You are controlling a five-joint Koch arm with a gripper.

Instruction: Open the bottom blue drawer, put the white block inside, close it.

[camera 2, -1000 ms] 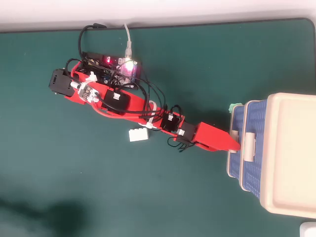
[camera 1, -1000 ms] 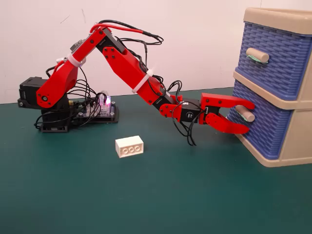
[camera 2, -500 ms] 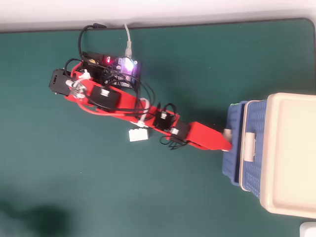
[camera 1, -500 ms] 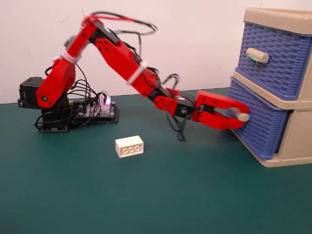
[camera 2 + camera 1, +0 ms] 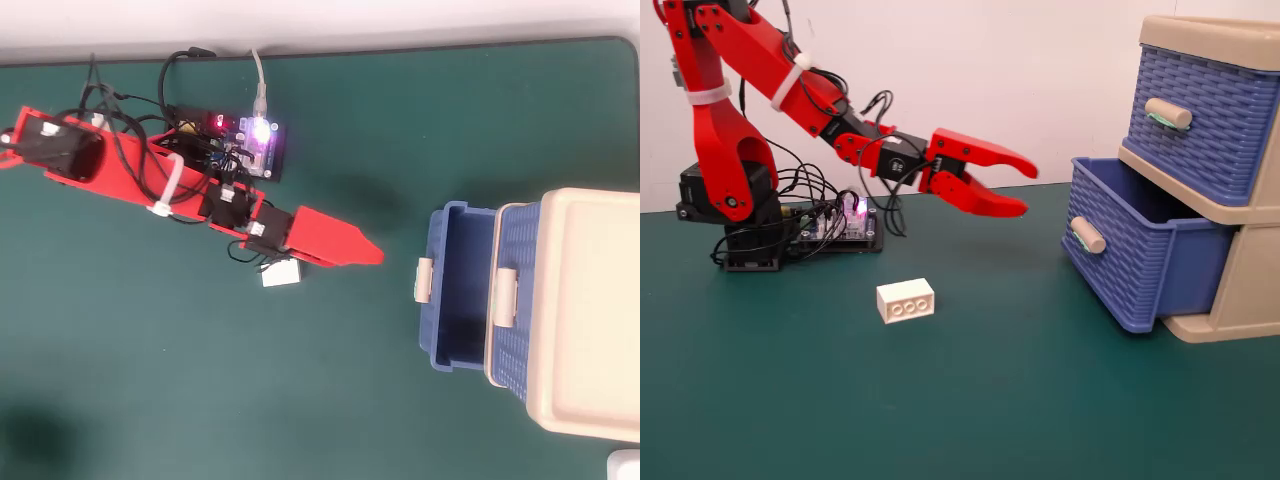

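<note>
Claw: your red plastic two-jawed gripper [image 5: 1025, 191] hangs in the air with its jaws partly open, one above the other, and nothing between them. In the overhead view the gripper [image 5: 372, 254] shows as a single red wedge pointing right, toward the cabinet.

Arm: your red jointed arm [image 5: 760, 60] rises from its black base at the far left of the fixed view and reaches out to the right, well above the mat.

Bottom drawer: the lower blue woven-texture plastic drawer [image 5: 1130, 255] stands pulled out to the left of its frame. From above, you see its open blue interior [image 5: 460, 290] with nothing in it.

Drawer handle: the beige cylindrical handle [image 5: 1088, 236] sits on the drawer's front face, well apart from the gripper tips.

Block: the small white rectangular plastic brick [image 5: 905, 300] lies on the mat, three round circles facing the fixed camera, left of the drawer and below the gripper. In the overhead view the brick [image 5: 282, 275] peeks out just beside the lower edge of the red arm, partly covered by it.

Upper drawer: the identical blue woven drawer above [image 5: 1205, 115] sits pushed in flush, its own beige handle [image 5: 1168, 113] showing.

Cabinet: the beige plastic cabinet frame [image 5: 585, 310] stands at the right edge of the mat.

Board: a black electronics board with a glowing pink light [image 5: 850, 212] sits just right of the arm's base, tangled in black wires.

Surface: you are working on a dark green mat [image 5: 970, 400].
</note>
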